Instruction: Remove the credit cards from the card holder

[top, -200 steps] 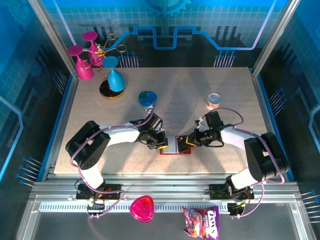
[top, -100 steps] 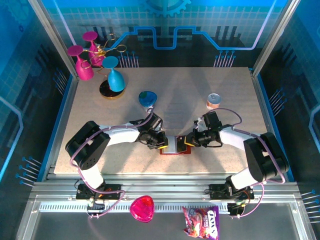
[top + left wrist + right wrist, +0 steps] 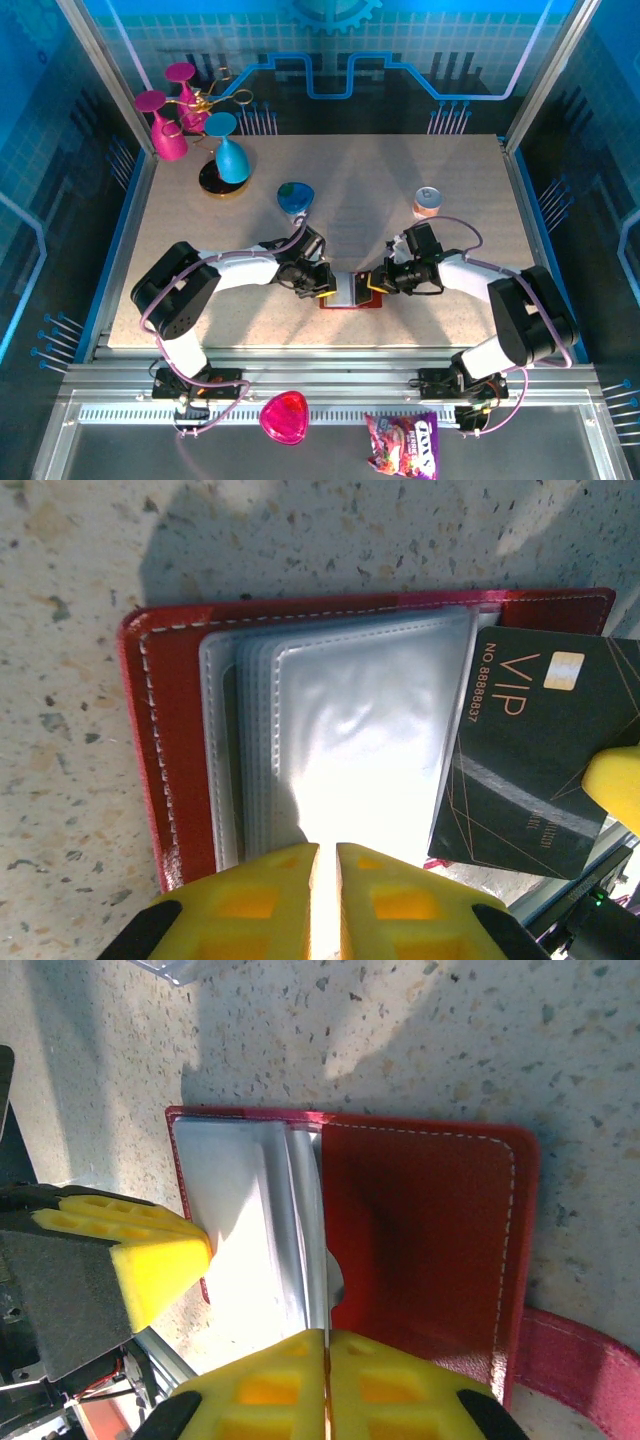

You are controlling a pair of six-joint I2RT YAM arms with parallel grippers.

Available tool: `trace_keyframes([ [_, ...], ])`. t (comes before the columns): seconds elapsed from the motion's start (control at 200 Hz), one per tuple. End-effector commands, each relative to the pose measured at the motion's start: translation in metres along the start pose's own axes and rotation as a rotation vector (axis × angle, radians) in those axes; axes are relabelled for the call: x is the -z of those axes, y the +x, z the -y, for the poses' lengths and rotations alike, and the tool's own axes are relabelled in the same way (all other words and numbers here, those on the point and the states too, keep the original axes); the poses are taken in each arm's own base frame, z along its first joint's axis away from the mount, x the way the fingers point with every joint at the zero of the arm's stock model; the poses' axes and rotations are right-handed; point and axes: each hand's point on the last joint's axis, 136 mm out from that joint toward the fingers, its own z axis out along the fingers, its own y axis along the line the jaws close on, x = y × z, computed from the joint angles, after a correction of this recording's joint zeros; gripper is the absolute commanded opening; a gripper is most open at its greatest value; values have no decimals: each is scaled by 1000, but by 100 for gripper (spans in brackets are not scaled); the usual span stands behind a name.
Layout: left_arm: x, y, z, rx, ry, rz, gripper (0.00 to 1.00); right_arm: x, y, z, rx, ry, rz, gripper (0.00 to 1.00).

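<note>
Your dark red, white-stitched leather-like card holder (image 3: 352, 292) lies open, low at centre on the speckled worktop (image 3: 400, 200), its cloudy plastic sleeves (image 3: 370, 740) fanned. The glossy black VIP card (image 3: 530, 750) juts out at the right, clamped by the right fingers (image 3: 400, 1390). The left fingers (image 3: 250, 900) sit nearly together over the sleeves.

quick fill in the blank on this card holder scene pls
1. The card holder has a ___ cover.
2. The dark card sticking out of it reads ___.
3. The left gripper pinches the holder's clear sleeves, while the right gripper grips the dark ___.

Missing words: red; VIP; card
</note>
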Motion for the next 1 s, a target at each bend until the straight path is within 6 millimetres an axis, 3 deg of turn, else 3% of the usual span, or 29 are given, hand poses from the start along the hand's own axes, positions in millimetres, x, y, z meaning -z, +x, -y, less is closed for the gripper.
trace_keyframes([
  [0.0,0,4,-13,26,-30,-12,14,6,-1,-10,17,3,9,7],
  [0.43,6,5,-27,39,-55,-4,14,37,-15,-29,111,62,66,4],
  [0.765,12,9,-34,48,-55,10,14,43,-26,-40,197,91,50,3],
  [0.996,20,2,-27,40,-34,31,16,58,-45,-65,389,104,54,0],
])
